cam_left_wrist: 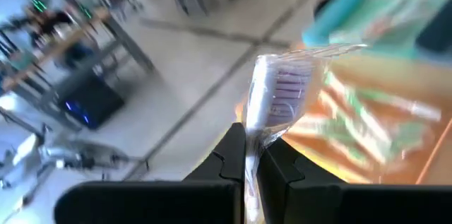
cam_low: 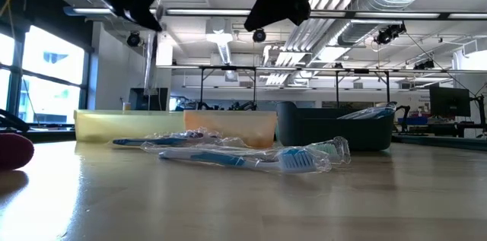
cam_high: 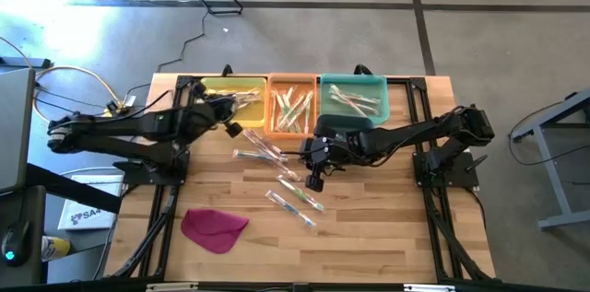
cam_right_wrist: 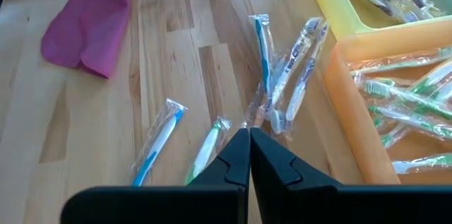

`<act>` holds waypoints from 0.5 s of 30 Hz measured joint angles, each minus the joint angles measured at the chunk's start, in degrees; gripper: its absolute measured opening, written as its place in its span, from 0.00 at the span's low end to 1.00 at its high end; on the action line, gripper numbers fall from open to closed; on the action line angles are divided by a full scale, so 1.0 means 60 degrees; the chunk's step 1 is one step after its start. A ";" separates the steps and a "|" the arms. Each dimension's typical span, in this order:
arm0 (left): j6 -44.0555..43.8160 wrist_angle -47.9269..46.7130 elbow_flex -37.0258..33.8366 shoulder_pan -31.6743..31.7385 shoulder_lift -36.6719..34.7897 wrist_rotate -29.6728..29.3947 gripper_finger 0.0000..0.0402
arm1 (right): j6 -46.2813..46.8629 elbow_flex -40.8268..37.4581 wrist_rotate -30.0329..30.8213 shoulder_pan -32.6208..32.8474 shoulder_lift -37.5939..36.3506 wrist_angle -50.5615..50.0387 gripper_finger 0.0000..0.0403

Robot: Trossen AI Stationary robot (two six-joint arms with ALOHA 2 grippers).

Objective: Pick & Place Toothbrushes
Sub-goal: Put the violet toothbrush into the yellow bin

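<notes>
A: What does the left claw (cam_left_wrist: 251, 159) hold?
B: One wrapped toothbrush (cam_left_wrist: 274, 104), bristle end sticking up past its fingers, over the yellow bin (cam_high: 241, 86).
A: And the right claw (cam_right_wrist: 249, 155)?
B: Pinched shut, empty. Five toothbrushes (cam_right_wrist: 265, 49) lie flat just ahead of it.

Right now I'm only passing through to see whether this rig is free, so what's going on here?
It is busy sorting wrapped toothbrushes into three bins at the table's far edge. The left tool is shut on a wrapped purple-bristled toothbrush above the yellow bin. The right tool is shut with nothing visibly in it, hovering over the loose toothbrushes on the wood. The orange bin and teal bin already hold some. A magenta cloth lies nearer the front.
</notes>
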 joint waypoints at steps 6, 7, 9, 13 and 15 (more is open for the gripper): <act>-0.0008 -0.0618 0.0214 0.1691 0.1395 0.1479 0.02 | 0.0000 0.0000 -0.0004 0.0000 0.0000 -0.0007 0.01; -0.0017 -0.0928 0.0385 0.1931 0.1659 0.1585 0.02 | 0.0000 0.0000 -0.0004 0.0000 0.0003 -0.0007 0.01; -0.0082 -0.1697 0.0829 0.2298 0.2197 0.1761 0.02 | 0.0000 0.0000 0.0001 0.0000 0.0002 -0.0006 0.01; -0.0196 -0.3083 0.1757 0.2847 0.3264 0.2060 0.02 | -0.0012 0.0000 0.0025 0.0000 0.0004 0.0044 0.01; -0.0126 -0.3416 0.2129 0.3054 0.3754 0.2280 0.02 | -0.0015 0.0000 0.0029 0.0000 0.0004 0.0108 0.01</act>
